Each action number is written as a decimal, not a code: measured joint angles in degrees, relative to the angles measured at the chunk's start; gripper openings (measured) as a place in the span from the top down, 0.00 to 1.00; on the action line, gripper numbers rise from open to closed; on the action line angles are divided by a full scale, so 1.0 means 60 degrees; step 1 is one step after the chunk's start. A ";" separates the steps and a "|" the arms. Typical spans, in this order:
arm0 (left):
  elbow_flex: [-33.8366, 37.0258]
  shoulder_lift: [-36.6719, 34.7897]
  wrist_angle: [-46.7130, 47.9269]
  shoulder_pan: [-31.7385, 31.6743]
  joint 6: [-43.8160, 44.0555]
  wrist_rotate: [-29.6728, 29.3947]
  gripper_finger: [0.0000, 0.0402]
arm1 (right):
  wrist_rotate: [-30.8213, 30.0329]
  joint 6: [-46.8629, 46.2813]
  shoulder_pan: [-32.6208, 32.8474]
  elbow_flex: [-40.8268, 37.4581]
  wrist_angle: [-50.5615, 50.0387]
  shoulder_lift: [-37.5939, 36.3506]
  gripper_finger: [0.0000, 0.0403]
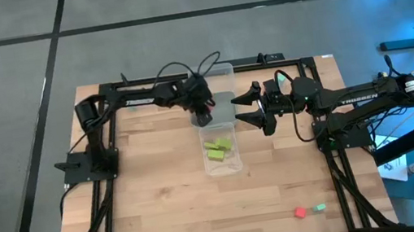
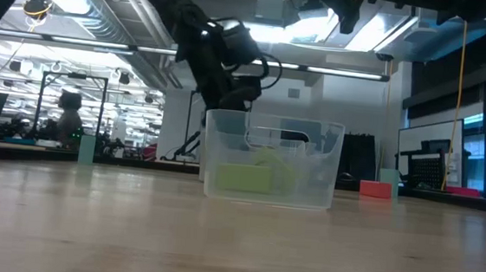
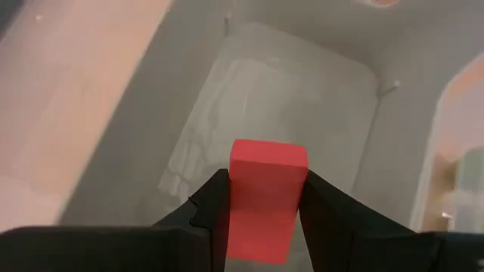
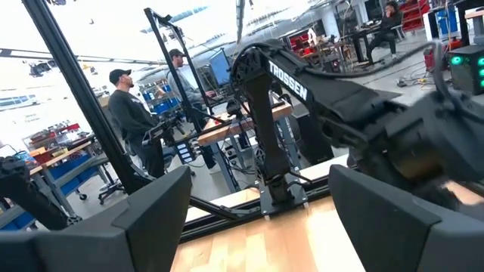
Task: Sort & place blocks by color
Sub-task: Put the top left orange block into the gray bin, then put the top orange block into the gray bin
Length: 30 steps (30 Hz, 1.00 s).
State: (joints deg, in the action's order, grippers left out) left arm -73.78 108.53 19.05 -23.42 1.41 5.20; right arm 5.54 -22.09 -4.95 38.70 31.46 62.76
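**Red block held over a grey tray, two blocks still waiting at the near edge**

The left end effector point(image 1: 203, 118) hangs over the middle, grey tray point(image 1: 222, 77) with its fingers clenched on a red block point(image 3: 265, 198); the left wrist view shows the block pinched between the two dark fingers, with the bare floor of a tray below it. Judging from this, the block is about to be let go into that tray. The right end effector point(image 1: 249, 108) hovers just beside the trays with its fingers spread wide and nothing between them.

The nearer clear tray point(image 1: 235, 165) already holds a small heap of lime blocks point(image 1: 218, 148), so the lime group looks sorted, as far as the pictures show. Another red block point(image 1: 299, 212) and a mint block point(image 1: 319, 208) lie close together on the surface near its front right edge, well apart from the trays. These two, the red one in hand, and more mint blocks by the arms appear to be what is left. The grey tray appears to hold no blocks yet.

The wooden surface point(image 1: 160, 189) is light butcher-block, framed by black rails. Beyond it the room is a large workshop with ceiling lights, benches and equipment racks; the right wrist view shows two people point(image 4: 147, 121) standing at a bench in the background.
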 joint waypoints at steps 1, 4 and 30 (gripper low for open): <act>0.0000 0.0064 -0.0034 0.0023 0.0035 -0.0023 0.71 | 0.0000 0.0000 0.0000 0.0000 0.0000 0.0000 0.21; 0.0000 0.0218 -0.0023 0.0040 0.0040 -0.0093 0.71 | 0.0000 0.0004 0.0003 0.0000 -0.0004 0.0000 0.21; -0.0004 0.0612 0.0115 0.0176 -0.0015 -0.0407 0.56 | 0.0003 0.0011 0.0001 0.0000 -0.0014 0.0000 0.21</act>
State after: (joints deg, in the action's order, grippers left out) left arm -73.80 112.20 19.74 -22.36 1.32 2.76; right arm 5.56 -22.02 -4.94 38.70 31.38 62.76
